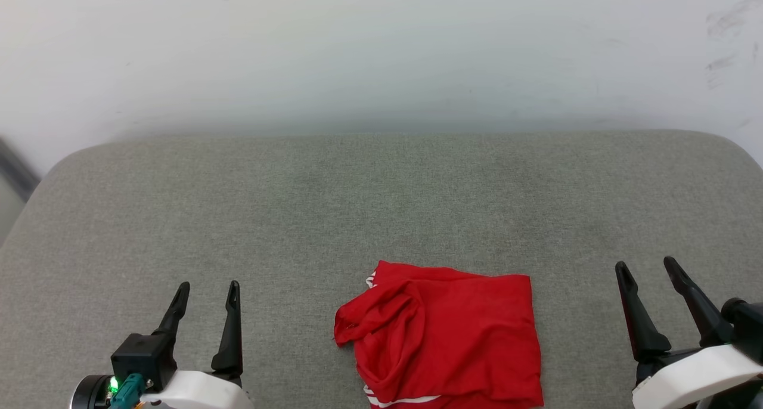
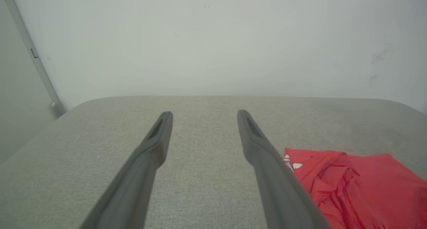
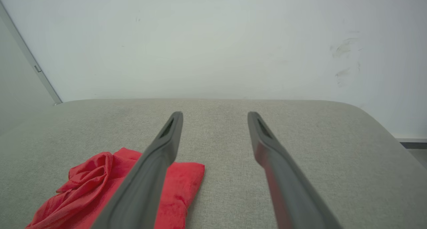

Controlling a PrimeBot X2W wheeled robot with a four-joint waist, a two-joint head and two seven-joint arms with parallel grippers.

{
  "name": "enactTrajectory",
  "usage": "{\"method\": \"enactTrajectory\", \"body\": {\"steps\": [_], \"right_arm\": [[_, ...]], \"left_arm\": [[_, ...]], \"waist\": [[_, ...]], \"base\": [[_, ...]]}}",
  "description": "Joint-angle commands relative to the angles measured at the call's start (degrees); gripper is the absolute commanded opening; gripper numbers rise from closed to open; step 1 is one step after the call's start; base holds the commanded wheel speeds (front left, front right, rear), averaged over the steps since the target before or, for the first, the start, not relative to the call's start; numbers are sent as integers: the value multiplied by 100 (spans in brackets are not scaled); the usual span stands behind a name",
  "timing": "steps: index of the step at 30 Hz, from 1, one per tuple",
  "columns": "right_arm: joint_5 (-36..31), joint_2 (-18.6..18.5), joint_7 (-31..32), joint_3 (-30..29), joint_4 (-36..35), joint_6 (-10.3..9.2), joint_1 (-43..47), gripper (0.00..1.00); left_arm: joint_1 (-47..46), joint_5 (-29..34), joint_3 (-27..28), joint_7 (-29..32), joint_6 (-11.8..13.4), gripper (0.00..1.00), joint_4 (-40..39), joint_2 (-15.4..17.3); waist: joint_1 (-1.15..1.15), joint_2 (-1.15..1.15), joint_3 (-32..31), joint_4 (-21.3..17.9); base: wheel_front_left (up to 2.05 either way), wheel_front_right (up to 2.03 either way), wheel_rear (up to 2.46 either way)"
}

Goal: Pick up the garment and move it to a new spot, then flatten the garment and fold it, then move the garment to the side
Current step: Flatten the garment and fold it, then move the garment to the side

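The garment [image 1: 444, 337] is bunched up at the near edge of the grey surface [image 1: 357, 206], with a white wall [image 1: 381, 51] past the far edge. My left jaws and right jaws gape wide and empty, one on each side of it.

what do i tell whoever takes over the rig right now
Left gripper: open, holding nothing, hovering over the pad to the left of the shirt.
Right gripper: open, holding nothing, to the right of the shirt.
Shirt: red, lying rumpled on the grey pad near its front edge, between the two grippers, touched by neither.
Done: nothing that shows; the shirt is neither flat nor neatly folded.
Left: pick it up and move it to a new spot, flatten it, fold it, move it to the side.
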Motion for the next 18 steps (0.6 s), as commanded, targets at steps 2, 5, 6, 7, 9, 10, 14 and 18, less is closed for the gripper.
{"method": "enactTrajectory", "body": {"steps": [2, 5, 6, 7, 9, 10, 14, 18], "right_arm": [[-74, 48, 72, 4, -144, -2, 121, 100], [-107, 67, 144, -35, -250, -2, 152, 100], [-113, 75, 164, -50, -265, -2, 166, 100], [-126, 80, 182, -67, -293, -2, 173, 100], [-131, 111, 250, -107, -304, -2, 195, 100], [-131, 123, 283, -126, -312, -2, 192, 100], [-16, 209, 520, -374, -222, -3, 196, 100], [332, 33, 1033, -651, 130, -4, 84, 100]], "left_arm": [[63, -32, -25, 1, 5, 100, 16, -2], [55, -26, -37, 7, -4, 100, 33, 3], [39, -29, -37, 8, -3, 100, 41, 2], [18, -33, -35, 5, 0, 100, 43, -4], [-27, -33, -31, -2, 4, 100, 46, -13], [-44, -34, -28, -9, 5, 100, 46, -18], [-77, -53, 10, -41, 28, 100, 41, -54], [-80, -39, 102, -93, 103, 100, 2, -123]], "waist": [[0, 0, -19, -5], [0, 0, -19, 4], [0, 0, -18, 10], [0, 0, -16, 17], [0, 0, -6, 30], [0, 0, 0, 32], [0, 0, 10, 27], [0, 0, 43, 58]], "base": [[0, 0, 0], [0, 0, 0], [0, 0, 0], [0, 0, 0], [0, 0, 0], [0, 0, 0], [0, 0, 0], [0, 0, 0]]}}
